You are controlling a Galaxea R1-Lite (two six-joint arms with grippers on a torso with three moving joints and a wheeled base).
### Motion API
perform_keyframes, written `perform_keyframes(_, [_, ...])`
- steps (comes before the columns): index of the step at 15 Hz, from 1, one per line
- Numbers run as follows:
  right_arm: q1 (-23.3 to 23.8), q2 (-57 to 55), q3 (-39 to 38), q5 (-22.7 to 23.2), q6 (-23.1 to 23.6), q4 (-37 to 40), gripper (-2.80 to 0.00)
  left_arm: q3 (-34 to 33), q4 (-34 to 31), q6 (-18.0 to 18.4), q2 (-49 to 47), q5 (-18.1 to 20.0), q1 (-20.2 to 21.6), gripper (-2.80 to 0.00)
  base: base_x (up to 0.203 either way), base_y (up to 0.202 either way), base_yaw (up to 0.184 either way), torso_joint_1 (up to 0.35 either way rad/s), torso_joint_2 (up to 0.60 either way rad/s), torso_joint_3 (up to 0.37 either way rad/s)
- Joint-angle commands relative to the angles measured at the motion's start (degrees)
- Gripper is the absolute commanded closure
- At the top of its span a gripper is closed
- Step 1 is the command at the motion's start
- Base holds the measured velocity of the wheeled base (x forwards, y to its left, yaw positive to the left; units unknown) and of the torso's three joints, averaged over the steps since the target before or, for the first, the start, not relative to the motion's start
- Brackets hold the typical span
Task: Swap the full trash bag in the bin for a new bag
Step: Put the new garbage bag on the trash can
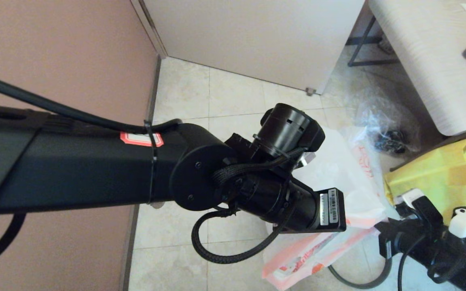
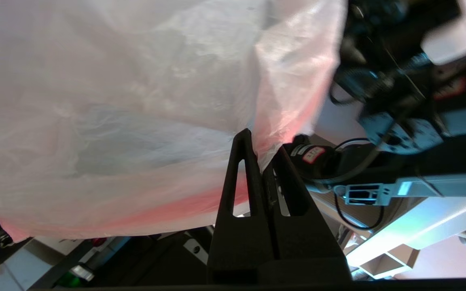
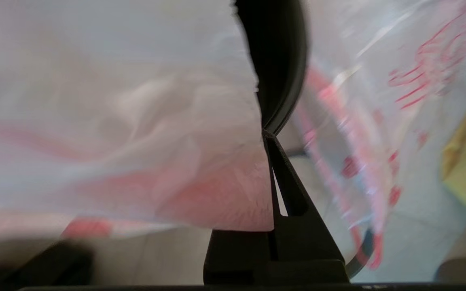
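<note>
A thin white bag [image 1: 338, 173] with a pink-red rim band and red print hangs stretched between both grippers; no bottle or scraps show in it, so I take it for the new bag. My left gripper [image 2: 262, 141] is shut on its pink rim [image 2: 293, 101]. My right gripper [image 3: 263, 139] is shut on another part of the rim, which drapes over one finger. A black curved edge [image 3: 277, 60], part of my left arm, stands just past the right fingertips. The thin dark grey hoop [image 1: 358, 283] lies on the floor below the bag. No lumpy full trash bag is in view.
A clear crinkly bag with dark contents [image 1: 382, 129] lies on the tiled floor by the table [image 1: 427, 60]. The big yellow bag [image 1: 435, 173] stands right of the white bag. A pink wall [image 1: 55, 52] runs along the left. My left arm [image 1: 95, 165] blocks much of the head view.
</note>
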State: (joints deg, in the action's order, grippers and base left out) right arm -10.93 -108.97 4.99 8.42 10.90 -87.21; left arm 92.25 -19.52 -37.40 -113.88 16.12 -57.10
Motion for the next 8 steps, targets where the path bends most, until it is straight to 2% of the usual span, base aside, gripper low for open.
perform_keyframes(1, [-0.2,2.1,-2.9,0.7,-0.9,-0.5,0.00,-0.2,0.0,-0.1,-1.0,-0.2,0.6,0.00,0.000,0.000,0.000,0.000,0.00,0.000])
perform_keyframes(2, [-0.9,2.8,-3.7,1.0,-3.7,-0.5,0.00,0.2,0.1,0.2,-2.2,-0.9,1.5,0.00,0.000,0.000,0.000,0.000,0.00,0.000])
perform_keyframes(4, [-1.3,3.7,-4.1,1.2,-8.8,-0.5,0.00,3.4,0.3,3.1,-4.0,-2.5,5.0,0.00,0.000,0.000,0.000,0.000,0.00,0.000])
perform_keyframes(8, [-2.0,11.9,-4.8,1.8,-13.4,1.8,0.00,4.7,0.3,3.7,-2.7,-3.6,6.9,0.00,0.000,0.000,0.000,0.000,0.00,0.000])
